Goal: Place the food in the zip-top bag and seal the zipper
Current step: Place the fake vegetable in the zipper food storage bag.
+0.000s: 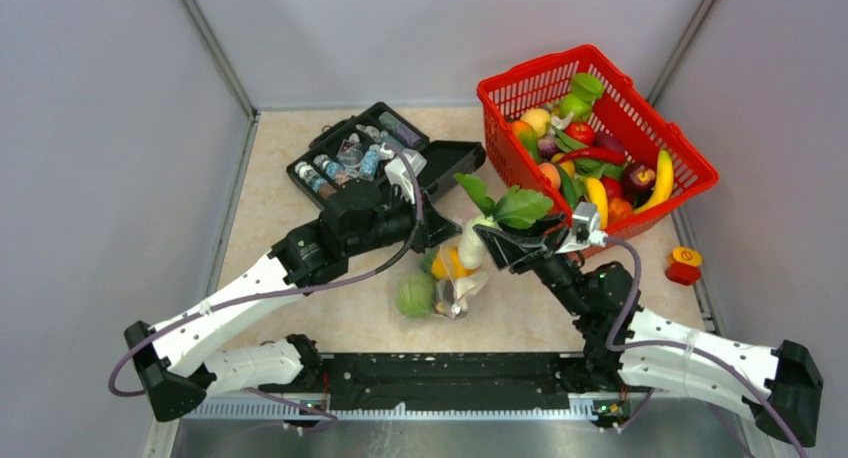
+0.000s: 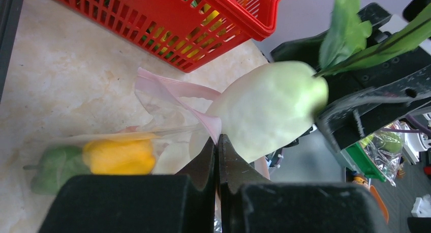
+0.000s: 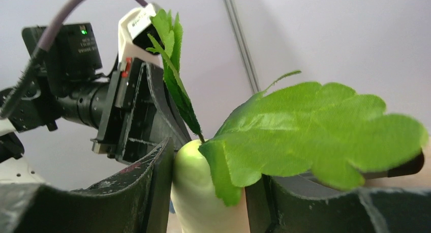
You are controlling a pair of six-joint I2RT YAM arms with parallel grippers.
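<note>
Radish going in at the bag mouth.
I am pinching the crinkly clear zip-top bag (image 2: 167,103) by its pinkish zipper (image 2: 175,88) with the left pincer (image 2: 217,141) clenched, propping the mouth open mid-desk (image 1: 262,213). The right pincer (image 3: 213,192) is grasping the smooth white radish (image 2: 269,108) under its leaves, aiming it inside beside the glossy yellow pepper (image 2: 119,156).

Lab test cell: plain grey partition walls (image 1: 100,128) around a marble-look tabletop (image 1: 520,323).
</note>
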